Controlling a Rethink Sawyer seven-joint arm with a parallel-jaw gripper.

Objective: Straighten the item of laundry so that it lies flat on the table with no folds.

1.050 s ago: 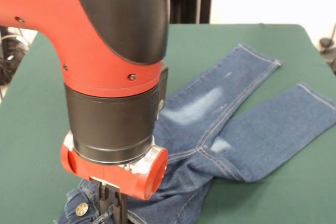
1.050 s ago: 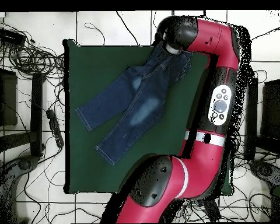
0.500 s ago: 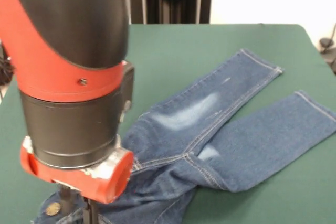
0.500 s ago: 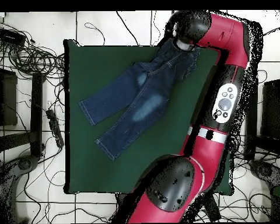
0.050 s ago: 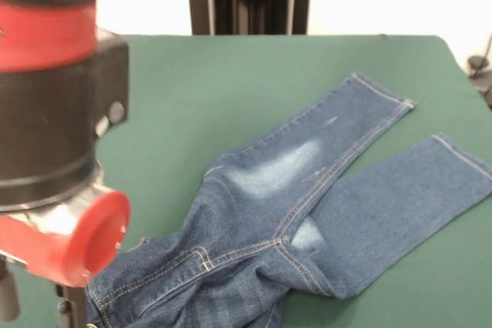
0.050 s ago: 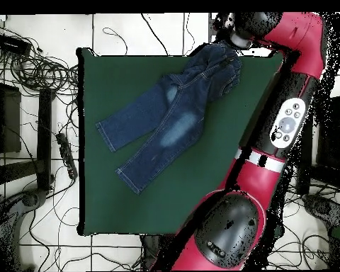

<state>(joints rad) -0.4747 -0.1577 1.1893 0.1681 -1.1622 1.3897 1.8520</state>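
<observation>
Green table (image 6: 130,205): jeans (image 5: 307,190) legs splayed, waist bunched.

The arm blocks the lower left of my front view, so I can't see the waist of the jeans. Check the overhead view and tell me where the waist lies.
Observer: The jeans have their waist right at the edge of the table, on the side away from the robot's base. I cannot tell if it overhangs.
Operator: Tell me where the arm ends.
Observer: The arm ends directly above that waist end.
Operator: Report on the leg that my picture cuts off.
Observer: Its hem lies wholly on the table, just short of the edge.
</observation>
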